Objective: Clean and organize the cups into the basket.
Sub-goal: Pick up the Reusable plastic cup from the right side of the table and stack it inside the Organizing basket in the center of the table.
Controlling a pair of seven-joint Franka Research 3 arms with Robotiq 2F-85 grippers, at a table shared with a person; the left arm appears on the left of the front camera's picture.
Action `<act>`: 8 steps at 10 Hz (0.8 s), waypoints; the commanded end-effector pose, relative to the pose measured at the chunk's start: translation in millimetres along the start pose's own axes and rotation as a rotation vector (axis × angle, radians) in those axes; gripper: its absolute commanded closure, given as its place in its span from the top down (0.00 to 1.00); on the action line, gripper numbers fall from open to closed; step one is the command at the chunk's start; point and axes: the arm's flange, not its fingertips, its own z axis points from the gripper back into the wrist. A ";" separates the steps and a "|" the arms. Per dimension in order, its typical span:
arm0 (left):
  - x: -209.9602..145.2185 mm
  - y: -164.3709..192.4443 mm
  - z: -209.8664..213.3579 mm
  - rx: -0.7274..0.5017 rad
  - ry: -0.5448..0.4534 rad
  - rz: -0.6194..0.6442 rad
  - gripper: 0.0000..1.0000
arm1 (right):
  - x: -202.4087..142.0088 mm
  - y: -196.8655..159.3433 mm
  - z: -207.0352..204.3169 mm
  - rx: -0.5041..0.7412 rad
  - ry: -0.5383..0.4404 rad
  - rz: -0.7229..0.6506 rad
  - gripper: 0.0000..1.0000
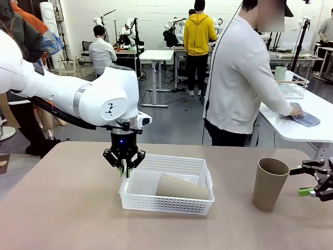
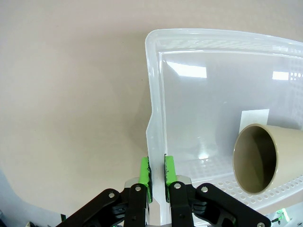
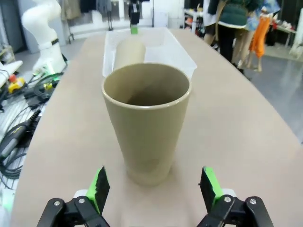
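Cups half done: one cup (image 1: 182, 186) lies in the basket (image 1: 166, 204), whose wall is pinched by the left gripper (image 1: 124, 169); the other cup (image 1: 269, 183) stands before the spread right gripper (image 1: 306, 180).

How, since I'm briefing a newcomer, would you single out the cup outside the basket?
On the brown table, look right of the white basket. The cup stands upright, before the open right end effector; the other brown cup lies inside the basket.
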 end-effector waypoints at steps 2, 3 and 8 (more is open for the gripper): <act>-0.9 -2.2 0.1 0.000 -0.005 0.012 0.00 | -13.5 -21.7 -34.1 0.032 -0.001 0.018 1.00; -0.9 -2.2 0.1 0.000 -0.005 0.012 0.00 | -15.1 -24.5 -42.1 0.047 0.005 0.013 1.00; -0.9 -2.2 0.1 0.000 -0.005 0.012 0.00 | -18.6 -30.2 -72.8 0.144 -0.019 0.031 1.00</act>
